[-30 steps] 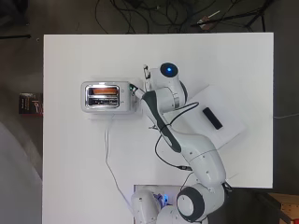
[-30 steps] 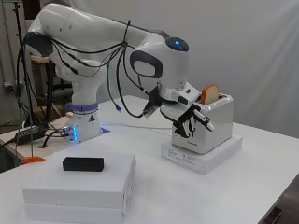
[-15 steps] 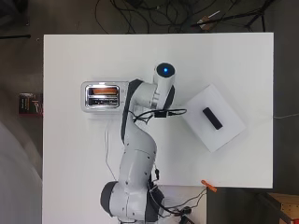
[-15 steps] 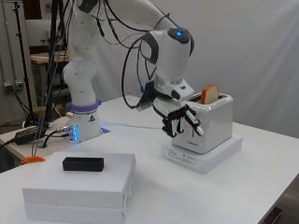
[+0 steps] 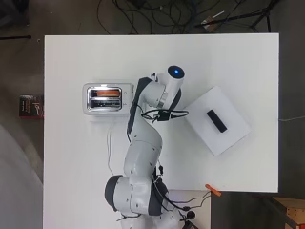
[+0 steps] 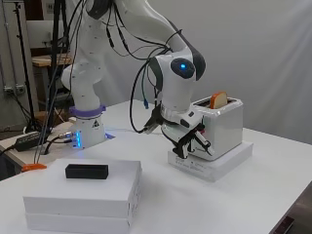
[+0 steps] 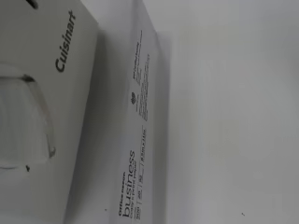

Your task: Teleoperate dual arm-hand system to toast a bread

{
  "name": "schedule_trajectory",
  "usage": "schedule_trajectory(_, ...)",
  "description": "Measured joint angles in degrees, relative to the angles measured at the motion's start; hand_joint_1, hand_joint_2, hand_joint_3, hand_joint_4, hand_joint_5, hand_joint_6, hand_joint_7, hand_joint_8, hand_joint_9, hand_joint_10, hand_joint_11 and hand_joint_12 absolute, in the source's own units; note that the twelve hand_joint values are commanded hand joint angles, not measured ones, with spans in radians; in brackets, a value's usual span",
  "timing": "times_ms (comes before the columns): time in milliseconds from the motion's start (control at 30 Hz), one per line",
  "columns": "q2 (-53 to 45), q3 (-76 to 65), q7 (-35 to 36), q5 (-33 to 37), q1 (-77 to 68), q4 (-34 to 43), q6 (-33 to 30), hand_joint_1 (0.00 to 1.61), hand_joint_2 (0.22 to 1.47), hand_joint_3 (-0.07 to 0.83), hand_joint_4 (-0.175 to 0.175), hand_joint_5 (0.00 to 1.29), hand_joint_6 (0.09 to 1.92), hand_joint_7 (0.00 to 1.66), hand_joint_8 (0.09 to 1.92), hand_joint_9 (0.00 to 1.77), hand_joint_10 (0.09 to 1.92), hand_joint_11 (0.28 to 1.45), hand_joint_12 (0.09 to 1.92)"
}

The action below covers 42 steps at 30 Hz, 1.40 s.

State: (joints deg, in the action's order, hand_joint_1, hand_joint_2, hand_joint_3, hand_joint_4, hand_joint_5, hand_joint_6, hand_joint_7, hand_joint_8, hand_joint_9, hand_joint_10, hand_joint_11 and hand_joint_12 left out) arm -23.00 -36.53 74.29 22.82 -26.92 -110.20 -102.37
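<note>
the fingers are curled low at the near end face of the toaster, grasping nothing i can make out, probably placed there for its lever. the bread stands high in one slot. the toaster sits raised on a flat white box on the white table; cables trail on the floor at the far side.

hand — hidden under arm overhead | toaster — cropped in wrist view
</note>
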Motion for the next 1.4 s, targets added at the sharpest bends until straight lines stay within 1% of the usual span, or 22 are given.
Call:
schedule_trajectory(67,-0.6,0.9,0.5,-0.1,0.5,-1.4,-1.9,0.13,1.04,0.001,-0.107,0.27,0.09,0.90,1.90,1.19,1.92,0.77,1.80)
schedule_trajectory(100,-0.9,1.3,0.8,0.0,1.0,-2.4,-3.2,0.13,1.03,0.000,-0.102,0.26,0.09,0.82,1.75,1.05,1.85,0.65,1.65)
schedule_trajectory(167,-1.5,1.7,0.8,0.4,1.9,-3.8,-4.4,0.15,1.02,-0.002,-0.091,0.26,0.09,0.76,1.41,0.91,1.64,0.56,1.34)
schedule_trajectory(233,-2.4,2.3,0.7,0.7,2.7,-4.0,-3.9,0.18,0.99,-0.003,-0.081,0.26,0.09,0.74,1.13,0.87,1.42,0.54,1.07)
schedule_trajectory(267,-2.8,2.7,0.7,0.9,3.1,-4.0,-3.6,0.19,0.98,-0.002,-0.076,0.25,0.09,0.75,0.88,0.86,1.17,0.57,0.81)
schedule_trajectory(300,-3.2,3.1,0.7,1.2,3.6,-4.0,-3.5,0.17,0.98,-0.001,-0.064,0.24,0.09,0.74,0.57,0.83,0.80,0.58,0.51)
schedule_trajectory(333,-3.6,3.4,0.6,1.4,4.0,-4.0,-3.4,0.14,0.98,0.000,-0.050,0.22,0.09,0.71,0.32,0.80,0.48,0.58,0.29)
schedule_trajectory(367,-3.8,3.5,0.3,1.6,4.2,-4.0,-3.4,0.11,0.99,0.001,-0.036,0.20,0.09,0.67,0.17,0.78,0.26,0.57,0.15)
schedule_trajectory(400,-3.7,3.7,-0.1,1.7,4.2,-4.1,-3.3,0.08,1.00,0.004,-0.027,0.19,0.09,0.64,0.09,0.76,0.14,0.56,0.09)
schedule_trajectory(467,-2.4,4.2,-1.3,1.0,4.2,-3.2,-2.5,0.02,1.03,0.007,-0.014,0.23,0.09,0.63,0.09,0.81,0.09,0.57,0.09)
schedule_trajectory(533,0.5,4.9,-1.4,0.3,4.4,-2.4,-2.2,0.00,1.06,0.001,-0.032,0.25,0.09,0.75,0.09,1.02,0.09,0.69,0.09)
schedule_trajectory(567,2.3,5.3,-1.5,-0.3,4.6,-2.2,-2.3,0.00,1.05,-0.005,-0.032,0.25,0.09,0.66,0.09,0.95,0.09,0.63,0.09)
schedule_trajectory(633,6.8,7.3,-3.4,-3.2,4.9,-2.3,-2.8,0.00,1.04,-0.008,-0.025,0.24,0.09,0.44,0.09,0.63,0.09,0.50,0.09)
schedule_trajectory(700,11.5,10.7,-8.0,-9.4,5.3,-2.5,-2.6,0.00,1.04,-0.006,-0.055,0.23,0.09,0.39,0.09,0.55,0.09,0.45,0.09)
schedule_trajectory(767,15.3,13.3,-12.2,-15.2,5.8,-2.5,-2.0,0.00,1.05,-0.003,-0.082,0.22,0.09,0.38,0.09,0.55,0.09,0.44,0.09)
schedule_trajectory(833,20.4,15.9,-14.4,-19.4,6.5,-2.8,-1.0,0.00,1.04,-0.002,-0.096,0.21,0.09,0.39,0.09,0.58,0.09,0.44,0.09)
schedule_trajectory(967,34.5,23.0,-15.6,-22.6,8.0,-4.9,0.5,0.00,1.05,0.001,-0.114,0.24,0.09,0.49,0.09,0.78,0.09,0.48,0.09)
schedule_trajectory(1067,43.0,26.4,-17.7,-24.8,8.9,-6.6,3.0,0.00,1.09,0.013,-0.125,0.27,0.09,0.53,0.09,0.79,0.09,0.48,0.09)
schedule_trajectory(1167,45.5,27.7,-18.4,-25.4,9.2,-7.4,4.8,0.00,1.10,0.015,-0.130,0.27,0.09,0.53,0.09,0.77,0.09,0.48,0.09)
schedule_trajectory(1300,44.3,28.3,-19.5,-27.0,9.5,-7.8,6.1,0.00,1.08,0.000,-0.146,0.22,0.09,0.50,0.09,0.63,0.09,0.43,0.09)
schedule_trajectory(1333,43.8,27.9,-19.5,-27.2,9.7,-7.9,6.2,0.00,1.07,-0.001,-0.151,0.22,0.09,0.52,0.09,0.63,0.09,0.43,0.09)
schedule_trajectory(1400,43.6,27.3,-19.3,-27.9,9.9,-8.2,6.4,0.00,1.09,0.002,-0.152,0.28,0.09,0.63,0.09,0.74,0.09,0.44,0.09)
